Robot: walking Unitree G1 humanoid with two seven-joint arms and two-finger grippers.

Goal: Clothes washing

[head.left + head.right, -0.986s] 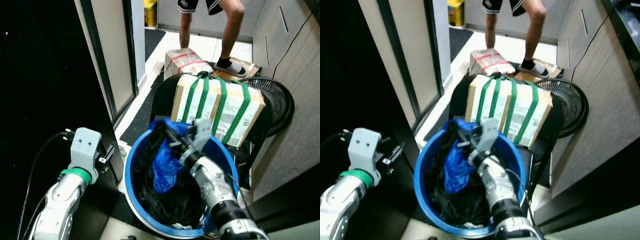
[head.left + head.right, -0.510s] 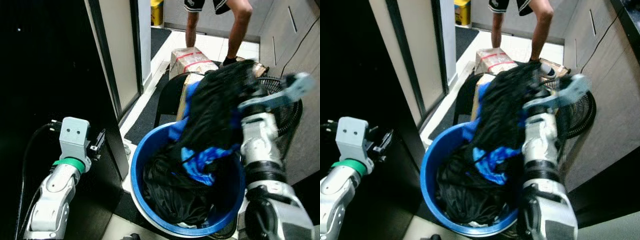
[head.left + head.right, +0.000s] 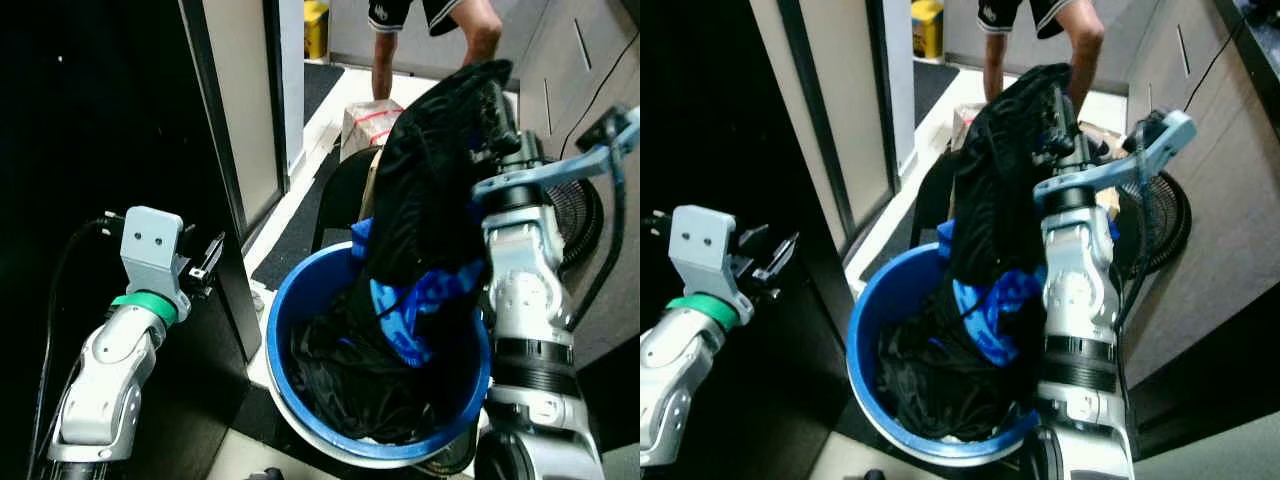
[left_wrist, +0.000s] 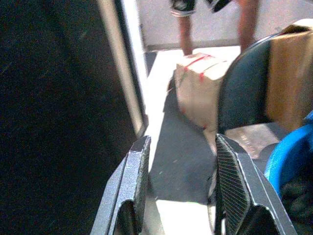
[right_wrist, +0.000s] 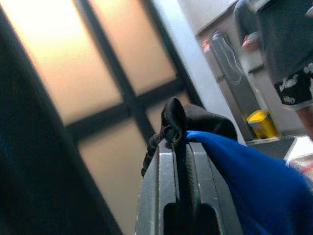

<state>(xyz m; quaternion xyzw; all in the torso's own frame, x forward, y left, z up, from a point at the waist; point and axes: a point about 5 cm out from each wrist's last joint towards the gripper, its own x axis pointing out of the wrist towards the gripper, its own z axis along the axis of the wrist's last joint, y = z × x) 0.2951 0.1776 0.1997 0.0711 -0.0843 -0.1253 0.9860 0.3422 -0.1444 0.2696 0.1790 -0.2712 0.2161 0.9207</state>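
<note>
We see the basin (image 3: 290, 330) at centre — clothes (image 3: 360, 385) in it, chair (image 3: 340, 195) behind, fan (image 3: 1160, 215) behind to its right, person (image 3: 430, 30) beyond the chair.

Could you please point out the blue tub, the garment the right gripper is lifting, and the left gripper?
blue tub (image 3: 283, 322), left eye view, on its near-left rim.
black and blue garment (image 3: 425, 200), left eye view, on the hanging black fabric.
left gripper (image 4: 178, 188), left wrist view, midway between its two open fingers.

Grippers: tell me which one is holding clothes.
The right gripper, raised above the blue tub, is shut on the black and blue garment. The left gripper is open and empty.
</note>
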